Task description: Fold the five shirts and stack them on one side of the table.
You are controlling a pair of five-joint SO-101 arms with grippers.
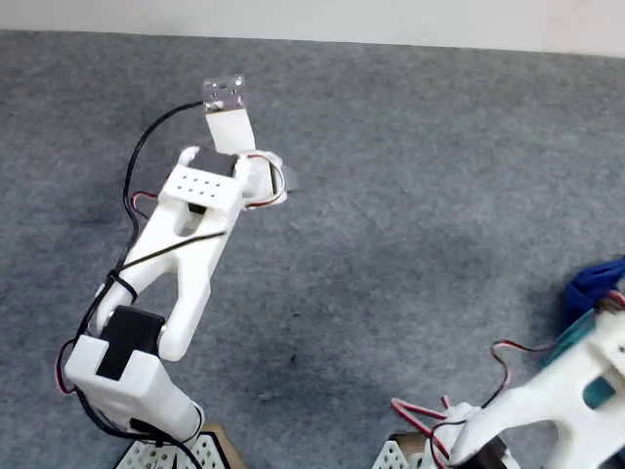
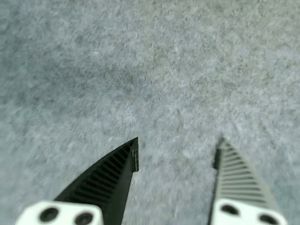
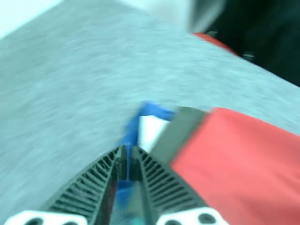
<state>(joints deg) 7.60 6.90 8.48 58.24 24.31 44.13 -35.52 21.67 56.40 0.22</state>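
A grey, felt-like tabletop (image 1: 410, 195) lies under even light, and a plain pale strip (image 1: 391, 18) runs along its far edge.

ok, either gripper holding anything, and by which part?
Right gripper is shut but empty, with the blue shirt beyond its fingers. Left gripper is open and holds nothing.

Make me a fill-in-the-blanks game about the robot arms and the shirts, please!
1. The right gripper is shut but empty, and beyond its fingers is a shirt coloured ____.
2. The left gripper is ____, not shut, and holds nothing.
3. The neighbouring shirt beside the right gripper is ____.
Missing words: blue, open, red.
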